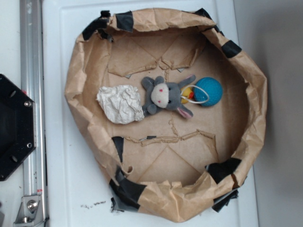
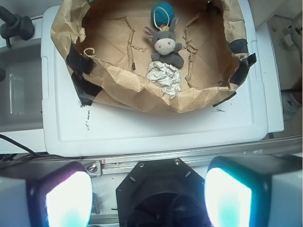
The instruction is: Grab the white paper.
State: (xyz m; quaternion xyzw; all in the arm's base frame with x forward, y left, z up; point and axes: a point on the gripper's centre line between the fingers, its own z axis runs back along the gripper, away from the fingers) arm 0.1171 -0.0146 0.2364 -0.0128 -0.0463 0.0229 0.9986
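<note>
The white paper (image 1: 120, 104) is a crumpled off-white wad lying inside the brown kraft paper nest (image 1: 75, 80), at its left side, touching the grey plush toy (image 1: 165, 96). In the wrist view the white paper (image 2: 164, 78) sits near the nest's closest wall, just below the plush (image 2: 165, 46). My gripper (image 2: 147, 196) is open, its two glowing pads (image 2: 68, 201) wide apart with nothing between them. It hovers high over the black robot base (image 2: 163, 189), well back from the nest. The gripper is out of sight in the exterior view.
A blue ball (image 1: 209, 91) with a white loop lies right of the plush. The nest's taped walls (image 1: 128, 189) stand on a white lid (image 1: 61, 179). An aluminium rail (image 1: 33, 94) and the black base plate (image 1: 14, 127) lie left of it.
</note>
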